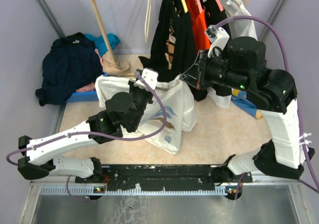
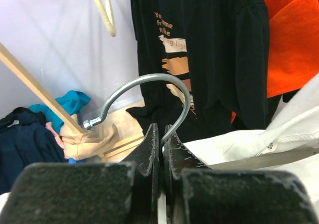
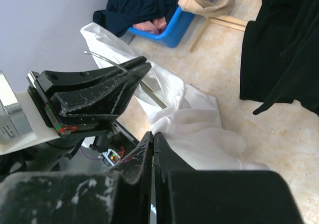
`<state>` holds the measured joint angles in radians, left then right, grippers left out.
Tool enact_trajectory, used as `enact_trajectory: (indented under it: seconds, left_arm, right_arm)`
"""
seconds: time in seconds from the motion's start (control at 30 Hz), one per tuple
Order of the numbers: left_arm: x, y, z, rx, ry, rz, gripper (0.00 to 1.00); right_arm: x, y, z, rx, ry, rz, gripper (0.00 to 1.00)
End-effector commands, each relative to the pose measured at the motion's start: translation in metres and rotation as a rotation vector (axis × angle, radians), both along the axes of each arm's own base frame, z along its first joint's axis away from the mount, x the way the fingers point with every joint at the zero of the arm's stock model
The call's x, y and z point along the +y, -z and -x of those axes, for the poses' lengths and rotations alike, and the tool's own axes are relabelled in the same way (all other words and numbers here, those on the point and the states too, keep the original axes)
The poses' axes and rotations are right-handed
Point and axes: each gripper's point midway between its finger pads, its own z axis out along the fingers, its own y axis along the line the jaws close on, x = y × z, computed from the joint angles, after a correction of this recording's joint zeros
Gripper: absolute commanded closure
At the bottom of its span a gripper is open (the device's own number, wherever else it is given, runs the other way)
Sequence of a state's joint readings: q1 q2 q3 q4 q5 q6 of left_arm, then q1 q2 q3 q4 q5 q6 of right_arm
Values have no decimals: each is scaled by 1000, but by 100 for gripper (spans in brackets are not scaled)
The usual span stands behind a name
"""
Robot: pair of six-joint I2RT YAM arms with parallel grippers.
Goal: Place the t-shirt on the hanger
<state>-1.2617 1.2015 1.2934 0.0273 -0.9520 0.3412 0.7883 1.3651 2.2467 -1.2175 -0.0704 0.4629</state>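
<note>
We're watching both arms work over the tabletop [image 1: 224,134] here. The left pincer [image 2: 160,130] is clenched tight on the hanger [image 2: 149,76], gripping the wire right at the base of the silver hook, which curls up and over to the left above the fingers. From the left wrist view, one pale arm of the hanger runs off to the right and into the white cloth. The t-shirt [image 1: 172,107] sits mid-table between the two arms, its upper edge lifted and draped off the hanger, its blue print facing up and its lower part spilling onto the tabletop. The right pincer [image 3: 152,135] is closed too, its tips nipping a bunched fold of the white cloth just beside the left pincer. Behind them a black shirt [image 1: 169,29] and an orange garment [image 1: 197,14] hang from the rail, and a heap of navy clothing [image 1: 70,64] lies far left.
</note>
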Motion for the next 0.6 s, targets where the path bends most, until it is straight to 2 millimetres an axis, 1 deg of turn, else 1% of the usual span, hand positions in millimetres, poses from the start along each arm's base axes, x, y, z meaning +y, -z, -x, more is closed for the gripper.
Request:
enact_trajectory:
  seconds: [0.0, 0.03, 0.1, 0.17, 0.23, 0.33, 0.43, 0.57]
  left_arm:
    - [27, -29, 4, -46, -48, 48, 100]
    - [30, -33, 4, -56, -53, 51, 100]
    - [33, -42, 5, -75, -57, 56, 100]
    - [35, -49, 5, -85, -60, 60, 100]
    - [36, -52, 5, -94, -67, 54, 100]
    - [33, -55, 4, -101, -64, 51, 100]
    - [29, -53, 3, -106, -72, 43, 100]
    - [25, -53, 0, -123, -85, 55, 100]
  right_arm:
    - [-2, -13, 10, -43, -30, -46, 100]
    - [-1, -10, 11, -38, -34, -49, 100]
    - [1, 2, 10, -13, -35, -38, 100]
    - [3, 8, 10, -2, -39, -38, 100]
    - [3, 7, 11, -2, -40, -47, 100]
    - [4, 5, 10, -3, -42, -54, 100]
    - [10, -4, 13, -7, -70, -82, 100]
    - [27, -20, 17, -16, -132, -146, 100]
